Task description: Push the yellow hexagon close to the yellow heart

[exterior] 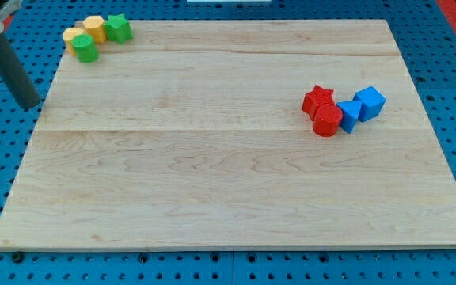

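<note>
the yellow hexagon sits in the far corner of the desk at the view's top left, packed into a tight cluster. the yellow heart lies just to its left and seems to touch it already; a green cylinder stands in front of the heart and a green star presses against the hexagon's right side. from where i stand the hexagon looks like a small, rigid, light block that should slide easily on the smooth wood, though it may spin if pushed off-centre. there is nothing to grasp here; a flat side face is the place to push, and the star covers the right one.

the tool is only a dark rod with nothing to open or clench, and it holds nothing. my tip rests off the desk's left edge, well apart from the cluster and touching no block. a red star, red cylinder and two blue blocks sit far to the right.
</note>
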Controlling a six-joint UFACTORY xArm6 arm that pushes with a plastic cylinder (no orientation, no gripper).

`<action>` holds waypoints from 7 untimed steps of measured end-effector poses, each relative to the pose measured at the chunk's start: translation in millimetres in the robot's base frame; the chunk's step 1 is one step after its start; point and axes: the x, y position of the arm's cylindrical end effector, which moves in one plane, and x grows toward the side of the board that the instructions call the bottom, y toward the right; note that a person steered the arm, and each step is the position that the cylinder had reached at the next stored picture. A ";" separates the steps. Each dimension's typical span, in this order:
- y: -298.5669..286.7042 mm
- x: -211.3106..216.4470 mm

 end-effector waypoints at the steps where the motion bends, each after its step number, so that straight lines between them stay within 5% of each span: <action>1: -0.2 -15.6; 4: -0.2 -37.5; 7: 29.7 -176.2</action>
